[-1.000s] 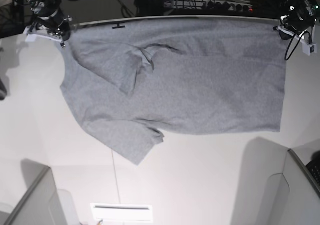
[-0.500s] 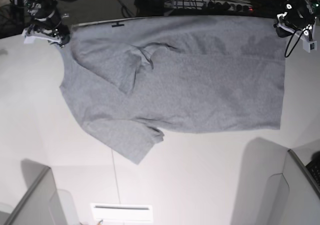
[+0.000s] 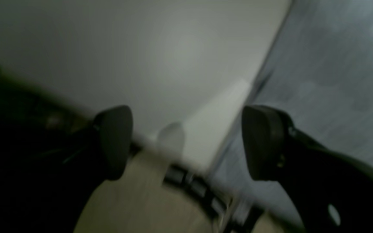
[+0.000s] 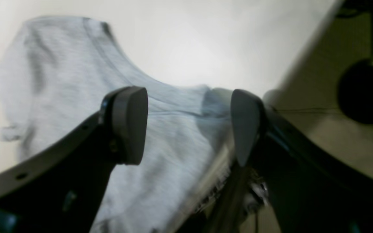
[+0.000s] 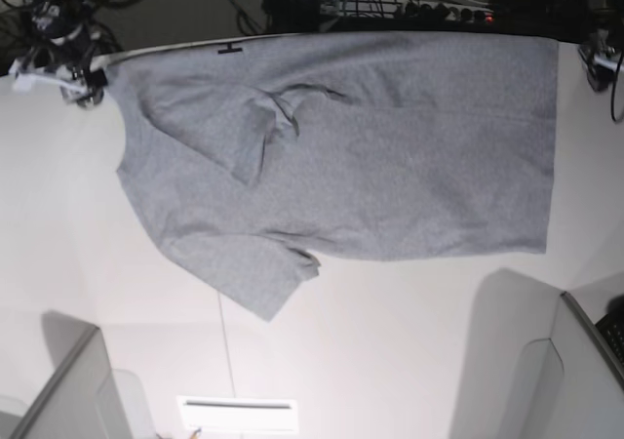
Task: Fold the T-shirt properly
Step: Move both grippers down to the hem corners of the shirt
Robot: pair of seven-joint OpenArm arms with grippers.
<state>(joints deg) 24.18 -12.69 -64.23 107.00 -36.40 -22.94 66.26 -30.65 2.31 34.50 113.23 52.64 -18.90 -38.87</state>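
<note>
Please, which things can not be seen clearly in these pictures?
- T-shirt: its underside faces the table in the base view, so any print there is hidden.
- Left gripper: the left wrist view is blurred; the base view's right edge cuts off this arm.
- Right gripper: too small in the base view to judge; only the right wrist view shows it open.

Right gripper point(image 4: 188, 126): jaws apart, nothing between the pads. Grey T-shirt point(image 4: 76, 97) lies flat on the white table point(image 4: 206, 42) below, curved neckline toward the table's bare area. Table edge runs at right; dark round object point(image 4: 364, 94) on the floor beyond.
</note>
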